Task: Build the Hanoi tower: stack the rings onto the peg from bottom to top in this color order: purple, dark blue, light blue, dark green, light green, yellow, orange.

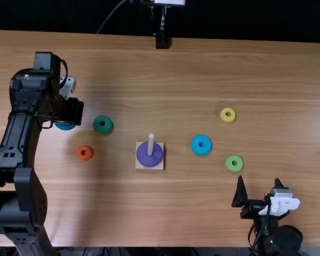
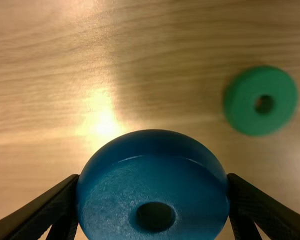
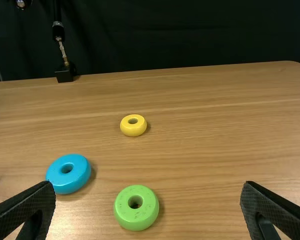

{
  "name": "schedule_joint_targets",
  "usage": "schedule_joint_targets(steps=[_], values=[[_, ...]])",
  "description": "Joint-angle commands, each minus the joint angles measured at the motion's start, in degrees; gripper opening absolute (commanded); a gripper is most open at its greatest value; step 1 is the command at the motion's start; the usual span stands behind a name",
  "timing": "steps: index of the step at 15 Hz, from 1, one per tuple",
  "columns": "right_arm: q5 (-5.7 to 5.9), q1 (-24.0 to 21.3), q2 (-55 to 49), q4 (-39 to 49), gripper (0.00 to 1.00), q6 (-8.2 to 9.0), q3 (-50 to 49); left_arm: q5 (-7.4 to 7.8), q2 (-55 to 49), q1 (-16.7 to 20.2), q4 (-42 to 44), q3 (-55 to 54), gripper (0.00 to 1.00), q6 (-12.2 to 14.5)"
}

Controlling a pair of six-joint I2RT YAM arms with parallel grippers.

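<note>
Left gripper (image 2: 152,186): clenched on the dark blue ring (image 2: 152,150), one finger on either side of the rim, hole uncovered between them. Position: far left of the table (image 1: 288,74), beyond the dark green ring (image 1: 101,124) and the orange ring (image 1: 85,153). Height off the wood uncertain; the arm covers most of the ring from above, but it is probably lifted.

Right gripper (image 1: 259,182): jaws spread, nothing between them, near the light green ring (image 1: 234,164). Yellow ring (image 1: 228,115) and light blue ring (image 1: 201,145) lie flat farther in.

Stack: purple ring (image 1: 143,158) on the peg (image 1: 151,143), at the wooden base (image 1: 149,168). Dark blue is next in order, so the step in hand is judged to be its carry to the peg.

Risks:
- Hole off-centre over the peg: rim lands on the tip, ring tips or jams, base may slide.
- Smooth curved sides: a knock could swivel the ring in the grip.
- Low carry: could clip dark green or orange.
- Early release: ring sits crooked above purple.
</note>
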Motion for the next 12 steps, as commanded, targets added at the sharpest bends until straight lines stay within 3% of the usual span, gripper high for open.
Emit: schedule_joint_targets(steps=[1,2,3,7,12], values=[[0.0,0.08,-0.73,-4.35,1.0,-0.04,-3.55,-4.71,-3.0,-1.77,-3.39,3.2,0.0,-0.12],[0.0,0.08,-0.73,-4.35,1.0,-0.04,-3.55,-6.3,-3.53,-2.65,-8.55,4.87,0.0,-0.12],[0.0,0.08,-0.73,-4.35,1.0,-0.04,-3.55,-6.82,-3.97,-3.88,-13.09,6.19,0.0,-0.01],[0.0,0.08,-0.73,-4.35,1.0,-0.04,-3.55,-5.77,-8.1,-10.3,-15.62,6.89,0.0,-0.75],[0.0,0.08,-0.73,-4.35,1.0,-0.04,-3.46,-5.66,-11.53,-18.03,-15.62,6.89,0.0,-8.13]])
